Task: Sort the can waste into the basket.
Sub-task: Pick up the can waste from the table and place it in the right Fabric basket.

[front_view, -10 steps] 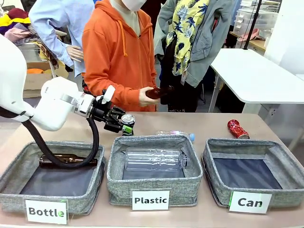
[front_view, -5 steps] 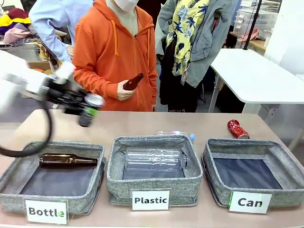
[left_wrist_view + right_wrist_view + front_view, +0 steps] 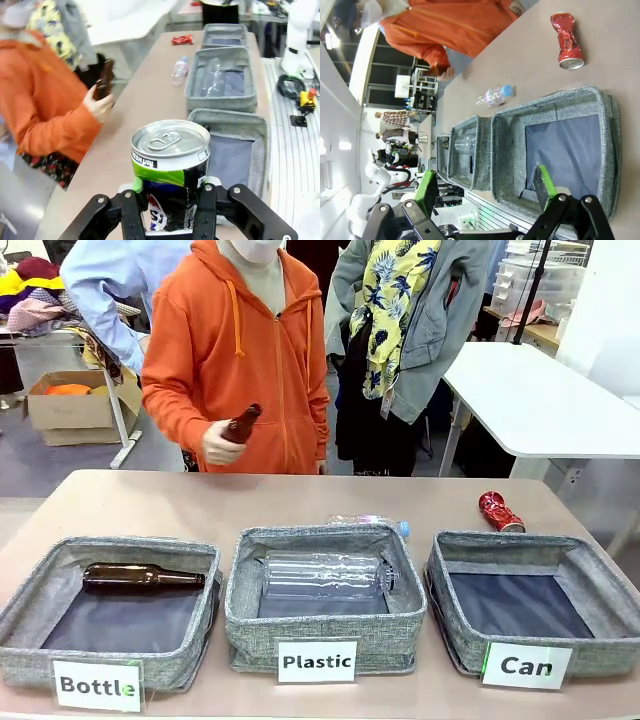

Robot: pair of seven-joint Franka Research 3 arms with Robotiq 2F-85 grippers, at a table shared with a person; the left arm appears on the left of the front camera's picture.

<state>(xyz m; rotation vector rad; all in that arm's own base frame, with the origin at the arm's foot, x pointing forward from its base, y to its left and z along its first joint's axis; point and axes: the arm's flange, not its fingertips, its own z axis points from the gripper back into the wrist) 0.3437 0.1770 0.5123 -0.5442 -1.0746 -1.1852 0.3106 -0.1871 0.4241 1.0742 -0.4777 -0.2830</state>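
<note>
Currently my left claw (image 3: 170, 200) is closed on the lower body of the black can (image 3: 170, 160) and holds it upright, silver top toward the camera, with the row of bins stretching away behind it. The crushed red can (image 3: 500, 512) lies on the tabletop (image 3: 200, 505) just behind the "Can" basket (image 3: 590, 655). My right claw (image 3: 485, 186) hangs wide open beside this basket. The person's hand (image 3: 222, 443) grips a brown bottle (image 3: 240, 424).

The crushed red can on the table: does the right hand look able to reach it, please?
Probably yes: the right hand is open by the basket, and the red can lies on bare table beyond it.
</note>
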